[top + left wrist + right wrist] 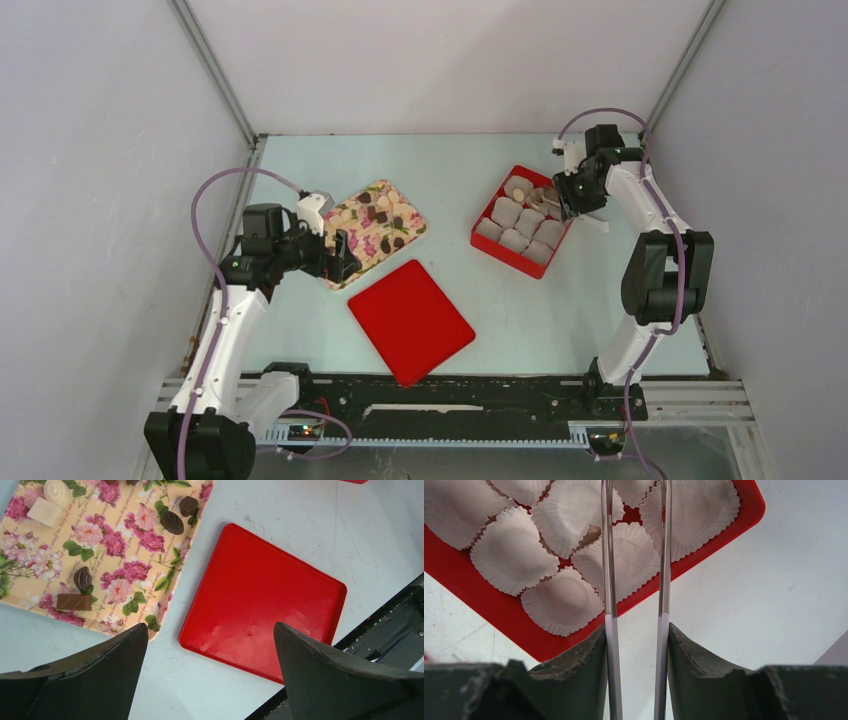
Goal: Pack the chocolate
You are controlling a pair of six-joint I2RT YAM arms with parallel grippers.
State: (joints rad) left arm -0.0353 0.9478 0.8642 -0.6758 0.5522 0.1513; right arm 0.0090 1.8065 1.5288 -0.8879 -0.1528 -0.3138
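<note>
Chocolate lies on the flower-print tray [355, 262]: dark pieces [171, 522] [82, 578], a brown bar [73, 601] and cream pieces [45, 512]. My left gripper [210, 627] is open and holds nothing. It hangs over the near left end of the tray. My right gripper [636, 627] is shut on metal tongs [609, 580]. Their two blades stand apart and reach over the red box [479, 605] of white paper cups [514, 555]. The tong tips run out of the right wrist view.
The red box [503, 258] stands at the back right of the table. The tray is at the left and the flat red lid [411, 320] lies near the front middle. Grey walls close in both sides and a black rail [450, 395] runs along the near edge.
</note>
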